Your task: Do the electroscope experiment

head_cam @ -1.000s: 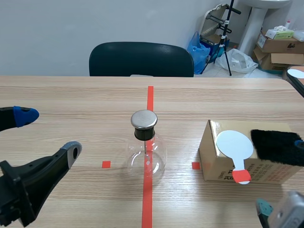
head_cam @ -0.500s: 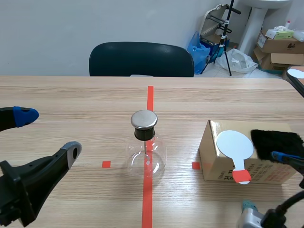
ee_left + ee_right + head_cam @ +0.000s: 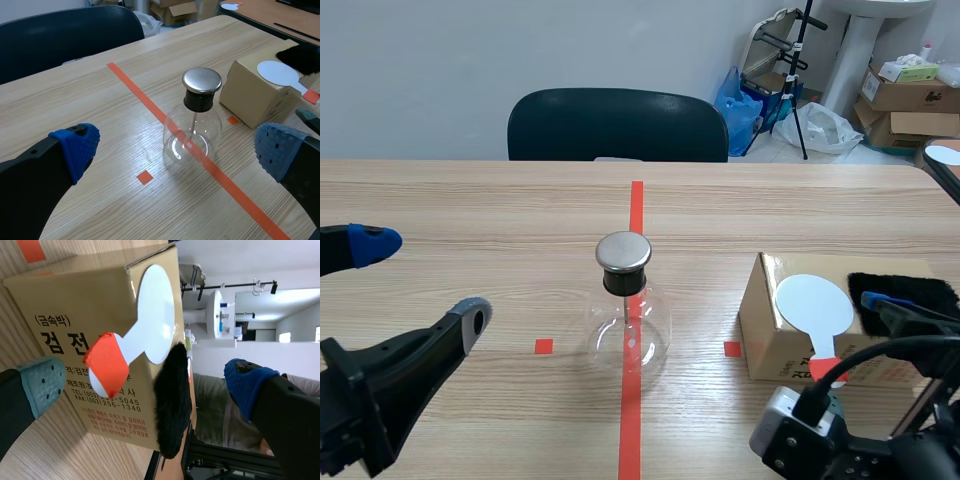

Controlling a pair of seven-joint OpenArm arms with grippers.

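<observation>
Centrally, a round clear glass flask with a metal cap stands upright. Left of the flask, the left gripper gapes wide, empty. Right of the flask, a brown cardboard box carries a white round paddle with orange-red handle and a black furry cloth; the right gripper is spread wide before them, grasping nothing.

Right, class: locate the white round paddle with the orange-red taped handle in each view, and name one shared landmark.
Scene view: paddle atop the brown cardboard box, right of the round glass flask.
Left wrist view: paddle on that box, beside the flask.
Right wrist view: paddle ahead of the right gripper, handle overhanging the box.
Shared landmark: the box.
</observation>
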